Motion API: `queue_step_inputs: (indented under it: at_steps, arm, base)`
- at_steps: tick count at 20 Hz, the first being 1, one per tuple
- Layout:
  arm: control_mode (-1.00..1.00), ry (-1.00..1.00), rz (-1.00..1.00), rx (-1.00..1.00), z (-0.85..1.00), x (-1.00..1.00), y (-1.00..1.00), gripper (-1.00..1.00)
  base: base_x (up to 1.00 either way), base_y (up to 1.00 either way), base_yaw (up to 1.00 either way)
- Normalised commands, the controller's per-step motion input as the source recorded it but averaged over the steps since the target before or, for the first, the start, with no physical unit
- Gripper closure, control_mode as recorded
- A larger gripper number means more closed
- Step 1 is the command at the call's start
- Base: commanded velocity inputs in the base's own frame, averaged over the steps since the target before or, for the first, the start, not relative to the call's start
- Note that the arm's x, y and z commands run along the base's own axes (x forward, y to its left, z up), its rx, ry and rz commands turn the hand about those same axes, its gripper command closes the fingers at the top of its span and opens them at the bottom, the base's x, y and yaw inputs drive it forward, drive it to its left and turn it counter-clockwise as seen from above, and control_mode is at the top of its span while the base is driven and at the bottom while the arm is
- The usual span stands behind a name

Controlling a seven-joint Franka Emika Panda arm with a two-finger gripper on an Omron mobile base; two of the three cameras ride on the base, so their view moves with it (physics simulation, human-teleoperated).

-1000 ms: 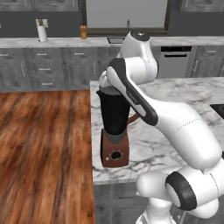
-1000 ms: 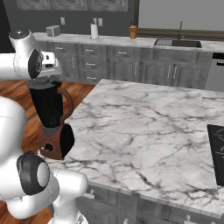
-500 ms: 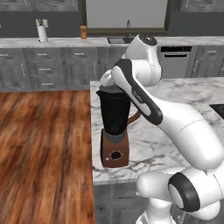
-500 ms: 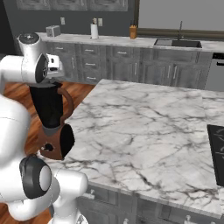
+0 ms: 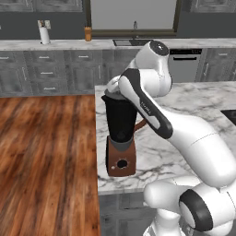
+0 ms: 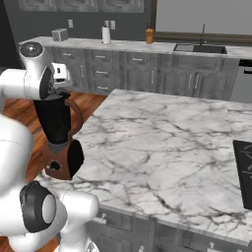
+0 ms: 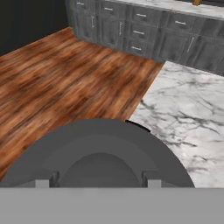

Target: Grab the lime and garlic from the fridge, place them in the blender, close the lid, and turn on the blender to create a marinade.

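The blender stands at the island counter's near left corner, a black jar on a reddish-brown base with a round dial. The right base view shows the blender with its curved handle turned toward the counter. The dark grey lid sits on the jar's top, and a sliver of black rim peeks out behind it. My gripper points forward and down at a slant over the jar, one finger on each side of the lid's raised knob. My gripper meets the lid at the jar's top. Lime and garlic are hidden.
The marble island stretches right to a black cooktop. Wooden floor lies left of the island. Grey cabinets, a sink and small items line the back wall. A black surface stands beyond the floor.
The hand has sunk slightly onto the jar's top while the upper arm swung a little to the right. The blender has stayed where it was.
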Motion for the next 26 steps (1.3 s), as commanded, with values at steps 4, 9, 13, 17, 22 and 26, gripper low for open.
queue_step_inputs:
  at_steps: [4, 9, 13, 17, 22, 26]
  arm:
    - [-1.00, -0.17, 0.00, -0.02, -0.68, -0.06, 0.00, 1.00]
    - [-1.00, -0.15, 0.00, 0.00, -0.52, 0.14, -0.02, 1.00]
    - [-1.00, -0.08, 0.00, 0.00, -0.44, 0.46, -0.06, 1.00]
    - [-1.00, -0.01, 0.00, 0.00, -0.40, 0.36, -0.04, 1.00]
    - [-1.00, -0.03, 0.00, 0.00, -0.70, -0.17, -0.09, 1.00]
    - [-1.00, -0.02, 0.00, 0.00, -0.65, -0.40, -0.19, 1.00]
  base:
    - [0.00, 0.00, 0.00]
    - [0.00, 0.00, 0.00]
    - [0.00, 0.00, 0.00]
    - [0.00, 0.00, 0.00]
    - [0.00, 0.00, 0.00]
    - [0.00, 0.00, 0.00]
